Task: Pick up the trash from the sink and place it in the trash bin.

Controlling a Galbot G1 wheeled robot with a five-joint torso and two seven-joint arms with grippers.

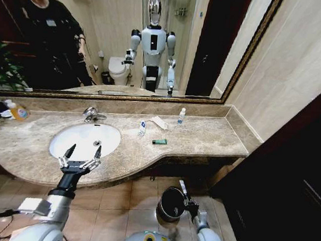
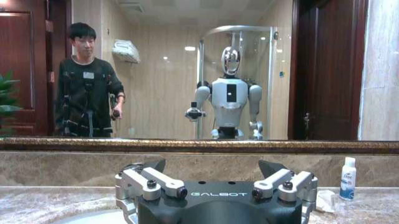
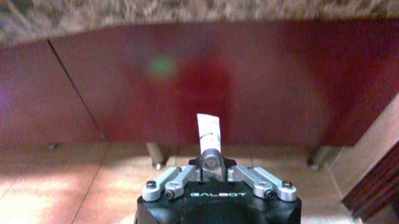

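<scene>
- Left gripper (image 1: 82, 155): poised over the near rim of the sink (image 1: 65, 147), fingers spread wide, nothing between them.
- Right gripper (image 3: 210, 163): low, below the counter edge and just beside the trash bin (image 1: 171, 204); fingers pinched narrow on a small white tube (image 3: 209, 131) standing upright between them.
- Trash bin: on the floor tiles, in front of the sink counter.
- On the marble surround to the right of the sink: one clear bottle (image 1: 142, 128), a flat white packet (image 1: 160, 122), a short green tube (image 1: 159, 141), and a second bottle (image 1: 181, 116) farthest from the sink, near the mirror.
</scene>
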